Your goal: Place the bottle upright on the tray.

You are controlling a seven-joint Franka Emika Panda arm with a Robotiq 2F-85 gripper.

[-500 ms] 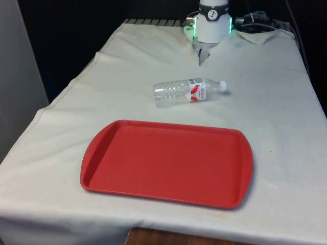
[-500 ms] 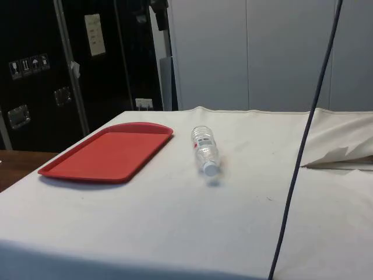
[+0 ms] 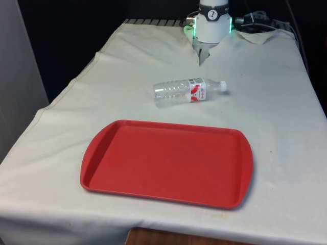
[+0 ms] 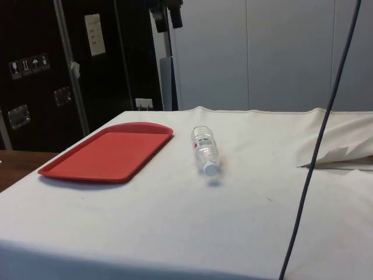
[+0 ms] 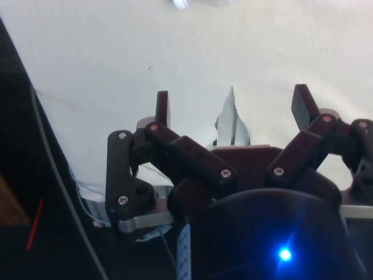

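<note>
A clear plastic bottle with a white cap and a red-and-white label lies on its side on the white cloth, cap towards the front view's right. It also lies flat in the side view. The red tray sits bare on the near side of it, a short gap away, and is seen from the side too. My gripper is open, high over the cloth, with nothing between its fingers. Its dark tips hang at the upper edge of the side view.
A rumpled fold of cloth lies by the robot's base. A black cable hangs across the side view. The cloth drops off at the table's edges on both sides.
In the side view the gripper's tips have shifted slightly right and the hanging cable has swung right. Bottle and tray have not moved.
</note>
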